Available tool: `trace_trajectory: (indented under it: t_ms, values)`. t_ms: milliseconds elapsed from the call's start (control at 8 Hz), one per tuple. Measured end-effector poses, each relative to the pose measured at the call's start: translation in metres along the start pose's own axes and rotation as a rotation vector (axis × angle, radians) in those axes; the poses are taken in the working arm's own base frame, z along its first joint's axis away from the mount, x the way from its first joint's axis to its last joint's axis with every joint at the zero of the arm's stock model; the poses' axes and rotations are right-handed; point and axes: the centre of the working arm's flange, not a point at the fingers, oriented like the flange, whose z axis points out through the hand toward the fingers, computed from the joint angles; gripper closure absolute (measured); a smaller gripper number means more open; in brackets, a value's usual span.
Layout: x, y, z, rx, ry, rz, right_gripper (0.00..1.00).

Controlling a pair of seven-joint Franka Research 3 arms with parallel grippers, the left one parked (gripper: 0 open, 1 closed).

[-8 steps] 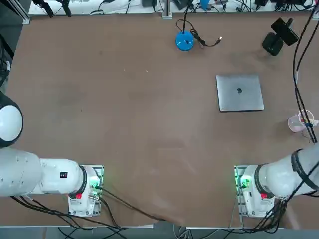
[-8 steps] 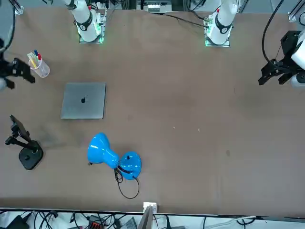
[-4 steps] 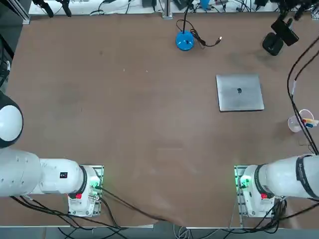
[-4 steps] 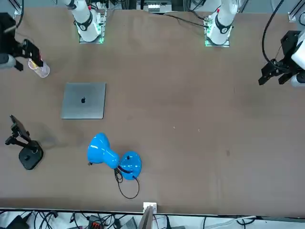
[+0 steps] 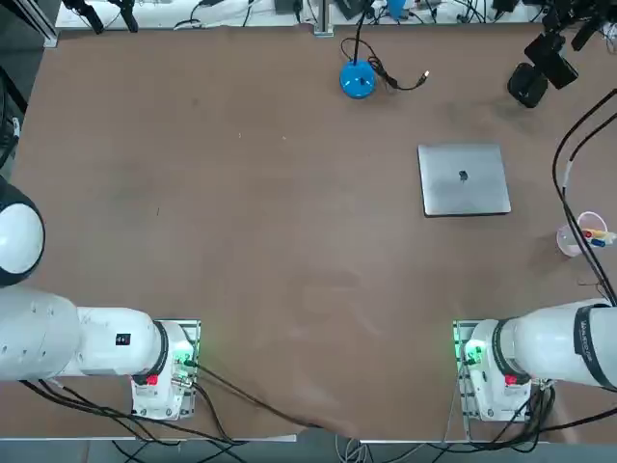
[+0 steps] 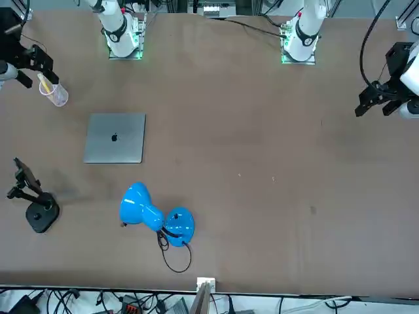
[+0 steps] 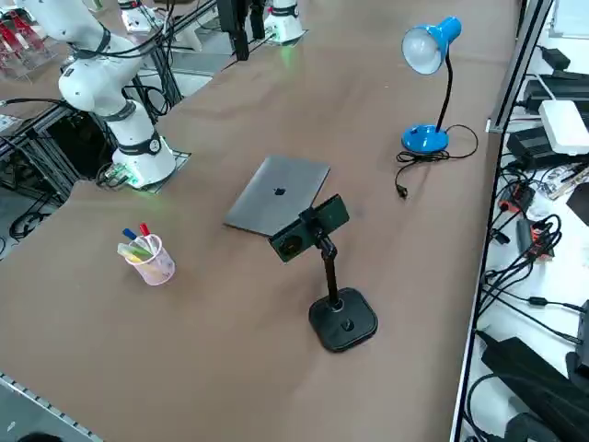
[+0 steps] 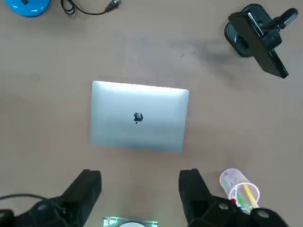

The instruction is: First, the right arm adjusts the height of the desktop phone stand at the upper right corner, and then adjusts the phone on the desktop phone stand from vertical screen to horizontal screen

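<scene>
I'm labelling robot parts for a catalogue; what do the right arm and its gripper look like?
The right arm is glossy white and rounded, with dark bands, black cables alongside and a base showing green light and a red patch. The right gripper is matte black, with two blocky fingers and small round screw heads.

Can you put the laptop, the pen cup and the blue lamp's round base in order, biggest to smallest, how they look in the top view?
1. Laptop
2. Pen cup and the lamp's round blue base: these look too alike to rank.
</scene>
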Motion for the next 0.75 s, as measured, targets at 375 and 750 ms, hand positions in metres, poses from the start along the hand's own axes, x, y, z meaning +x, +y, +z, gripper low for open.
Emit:
trace_trajectory:
  t_ms: [375,750]
  values:
    - [-0.0002,-0.0004,-0.0002,0.0,0.0,0.076,0.0]
    - [0.0004,-0.0047,-0.0022,-0.001,0.005,0.14,0.0]
